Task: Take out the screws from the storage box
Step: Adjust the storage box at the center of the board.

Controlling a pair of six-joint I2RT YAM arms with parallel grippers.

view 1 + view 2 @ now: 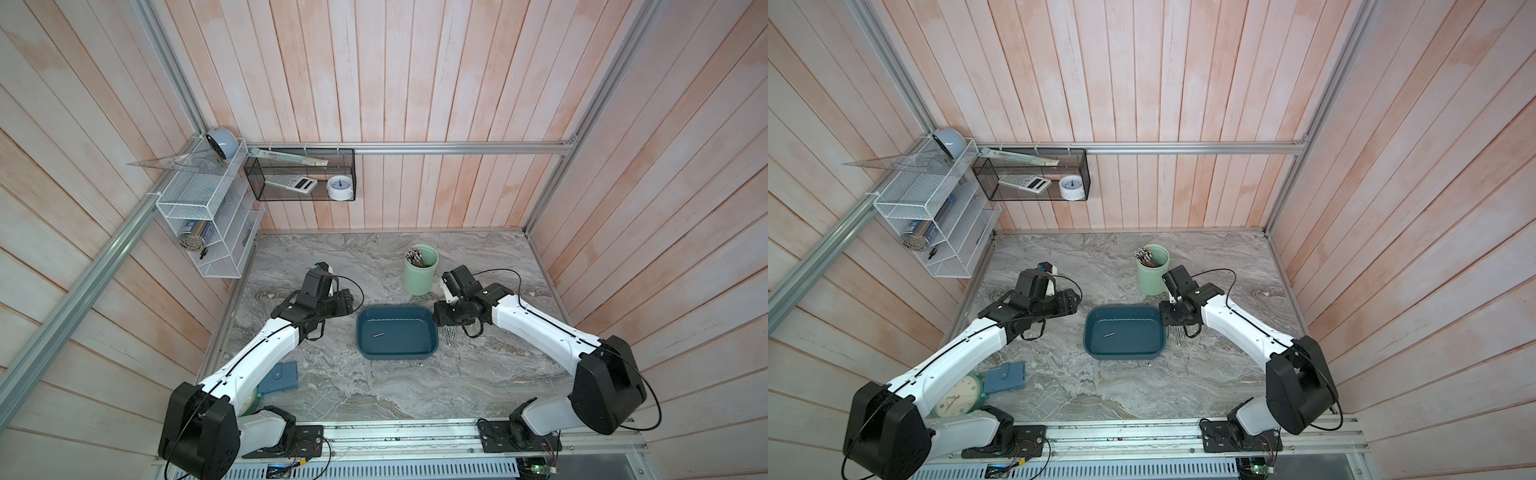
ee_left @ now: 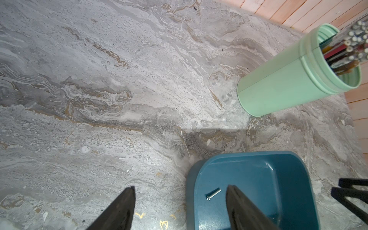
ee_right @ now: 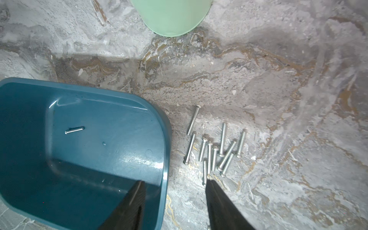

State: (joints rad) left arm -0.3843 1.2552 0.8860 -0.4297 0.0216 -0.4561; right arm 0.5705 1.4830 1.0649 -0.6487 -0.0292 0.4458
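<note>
Here, the marbled counter carries the teal storage box near its middle, with the green cup upright just behind it. The left fingers stand apart and empty near the box's left end. The right fingers are spread too, holding nothing, above its right rim. Most screws lie clustered on the counter just beside that rim, while one screw lies flat on the box floor.

surface: marble table | on it: storage box; screws; cup; case
</note>
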